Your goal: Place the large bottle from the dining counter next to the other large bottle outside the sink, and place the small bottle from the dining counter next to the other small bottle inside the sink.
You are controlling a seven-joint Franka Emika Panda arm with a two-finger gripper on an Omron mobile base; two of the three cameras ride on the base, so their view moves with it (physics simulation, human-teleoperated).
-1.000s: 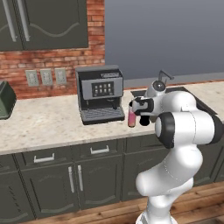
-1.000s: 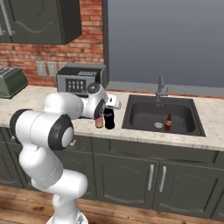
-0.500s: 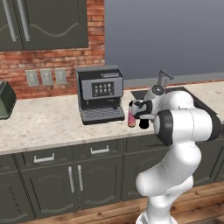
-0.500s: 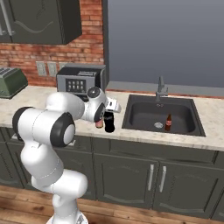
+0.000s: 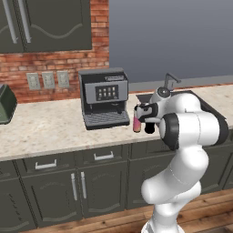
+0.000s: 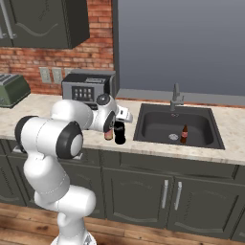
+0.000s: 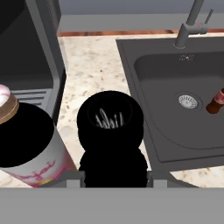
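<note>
The black bottle (image 7: 111, 144) stood upright on the bench (image 6: 229, 127) just left of the sink (image 6: 210, 139), right beside the tall pink bottle (image 7: 30, 153), the two close enough that I could not tell whether they touched. The pincer (image 6: 116, 125) sat over it, and the hand view looked straight down the bottle's long axis onto its dark cap, with the body between the finger tips at the bottom edge; the pincer appeared clamped on the black bottle, though contact at the pads was hidden. By my judgement the large bottle was about placed, so the next move turned on letting go and rising straight up that vertical axis without nudging the pink one. The right base view and the hand view showed a small reddish bottle (image 6: 184, 134) standing inside the sink near the drain; the left base view showed the pink bottle (image 5: 137, 120) to the right of the coffee machine (image 5: 102, 98).
</note>
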